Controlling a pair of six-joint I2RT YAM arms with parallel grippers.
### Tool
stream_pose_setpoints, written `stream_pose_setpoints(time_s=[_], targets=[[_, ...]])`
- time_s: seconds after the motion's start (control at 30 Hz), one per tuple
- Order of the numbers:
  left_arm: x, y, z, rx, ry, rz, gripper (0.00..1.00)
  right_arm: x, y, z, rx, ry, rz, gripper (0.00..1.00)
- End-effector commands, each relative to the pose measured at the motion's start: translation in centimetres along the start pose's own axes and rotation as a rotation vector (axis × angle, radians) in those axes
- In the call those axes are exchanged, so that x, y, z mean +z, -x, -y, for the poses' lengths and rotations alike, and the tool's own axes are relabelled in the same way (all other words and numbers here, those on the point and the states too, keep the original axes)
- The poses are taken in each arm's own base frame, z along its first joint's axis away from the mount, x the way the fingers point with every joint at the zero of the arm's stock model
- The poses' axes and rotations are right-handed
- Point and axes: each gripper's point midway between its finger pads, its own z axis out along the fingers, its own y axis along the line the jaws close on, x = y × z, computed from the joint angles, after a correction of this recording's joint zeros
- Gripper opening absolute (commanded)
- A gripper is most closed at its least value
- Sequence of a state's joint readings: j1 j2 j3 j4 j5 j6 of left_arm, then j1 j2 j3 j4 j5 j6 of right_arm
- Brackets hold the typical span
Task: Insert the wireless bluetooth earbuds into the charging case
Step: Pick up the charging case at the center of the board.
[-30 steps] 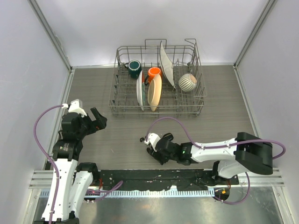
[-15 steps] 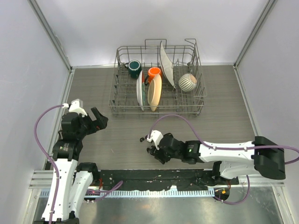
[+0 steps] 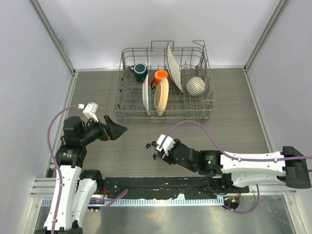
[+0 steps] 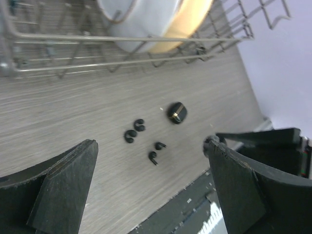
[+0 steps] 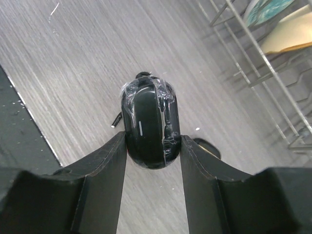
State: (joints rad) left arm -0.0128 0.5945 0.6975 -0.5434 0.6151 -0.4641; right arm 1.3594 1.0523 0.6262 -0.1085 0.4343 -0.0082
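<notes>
Right wrist view: right hand [image 5: 152, 141] pinches a glossy black oval case [image 5: 146, 117] mid-frame; left wrist view: left hand [image 4: 151, 146] spread; tiny curled black earbuds [image 4: 130, 136].

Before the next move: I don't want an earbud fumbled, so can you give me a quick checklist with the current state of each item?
1. Case gripped securely: ok, the right gripper clamps it between both fingers.
2. Left gripper ready to pick: ok, jaws wide open with nothing between them.
3. Earbuds reachable: ok, four lie loose on the table, apart from each other.
4. Case lid open: not ok, it looks shut.
5. Any earbud already in the case: cannot tell.
</notes>
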Motion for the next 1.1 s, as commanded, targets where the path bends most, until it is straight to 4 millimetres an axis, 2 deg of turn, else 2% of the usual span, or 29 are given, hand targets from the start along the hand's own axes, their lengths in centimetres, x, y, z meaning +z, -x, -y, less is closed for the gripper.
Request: stream_pose_setpoints(time_s=[0.0,0.17,0.2,0.27,0.3,0.33,0.4,0.43,0.5,0.53,0.57,0.9,1.07], targets=[[-0.1,-0.6,3.8,-0.049,-0.235,-0.054,1.0,-0.7,4.1,1.8,-0.088,-0.115,0.175,0.01],[0.3,-1.7,3.9,-0.076,-0.258,-0.059,1.0,-1.4,4.7,2.8,-0.157,-0.184,0.245,0.01],[0.5,-2.1,3.9,-0.102,-0.261,-0.069,1.0,-1.7,5.7,2.7,-0.149,-0.186,0.293,0.01],[1.0,-2.4,4.5,-0.098,-0.264,-0.069,1.0,-2.1,5.6,2.8,-0.159,-0.189,0.33,0.01],[1.2,-2.7,4.8,-0.091,-0.26,-0.073,1.0,-2.4,6.3,2.6,-0.157,-0.176,0.369,0.01],[1.3,-3.7,6.0,-0.068,-0.296,-0.106,1.0,-2.6,6.5,2.6,-0.154,-0.17,0.386,0.01],[2.2,-4.0,6.5,-0.052,-0.277,-0.096,1.0,-2.8,6.9,2.4,-0.16,-0.151,0.402,0.01],[2.2,-4.9,8.3,-0.029,-0.332,-0.12,1.0,-2.9,7.1,2.3,-0.159,-0.144,0.406,0.01],[3.1,-5.2,8.8,-0.015,-0.31,-0.123,1.0,-3.1,7.3,2.1,-0.156,-0.13,0.404,0.01],[3.1,-6.1,9.8,0.012,-0.335,-0.149,1.0,-3.1,7.4,2.1,-0.15,-0.128,0.409,0.01],[3.2,-6.3,10.0,0.021,-0.331,-0.151,0.99,-3.4,7.6,2.3,-0.142,-0.13,0.417,0.01],[3.0,-5.7,12.5,0.019,-0.396,-0.153,0.96,-4.8,9.0,1.2,-0.024,-0.031,0.445,0.01],[1.6,-3.8,14.4,0.023,-0.447,-0.112,0.96,-4.8,8.9,1.7,0.038,-0.06,0.414,0.01]])
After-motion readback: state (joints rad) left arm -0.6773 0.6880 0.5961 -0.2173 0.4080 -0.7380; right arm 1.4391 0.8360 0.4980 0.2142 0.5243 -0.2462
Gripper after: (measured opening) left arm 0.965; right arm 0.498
